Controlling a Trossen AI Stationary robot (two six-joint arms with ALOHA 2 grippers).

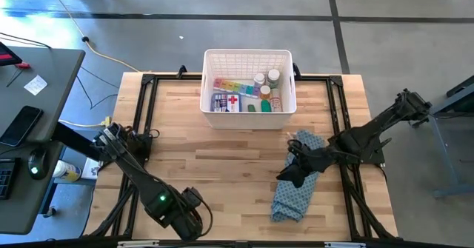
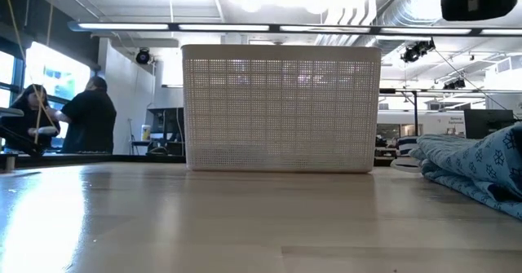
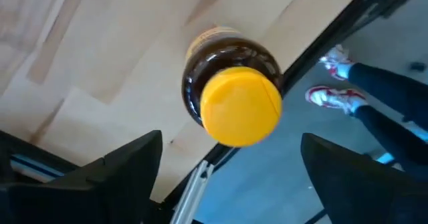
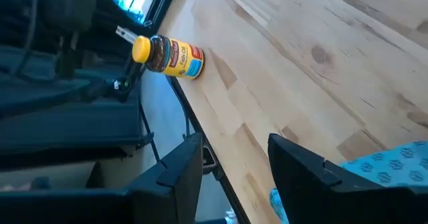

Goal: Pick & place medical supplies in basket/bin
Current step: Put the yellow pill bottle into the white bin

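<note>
A brown bottle [image 3: 200,83] with a yellow cap [image 3: 241,107] and a yellow label stands on its base at the table's near edge. The right wrist view shows the bottle [image 4: 172,55] too. My left gripper [image 3: 231,138] hangs above it, pointing down and open, one finger on either side of the cap without touching. In the high view the left gripper [image 1: 189,209] hides the bottle. The white lattice basket [image 1: 248,59] at the far middle holds several medical supplies [image 1: 244,96]. My right gripper [image 1: 296,172] hovers open above the blue cloth, with nothing between its fingers [image 4: 180,167].
A long blue patterned cloth [image 1: 296,181] lies on the table's right half, under the right gripper. Black frame rails [image 1: 141,122] run along the table's edges. Bare wood lies between basket and near edge. A person's legs and shoes [image 3: 334,93] show beyond the near edge.
</note>
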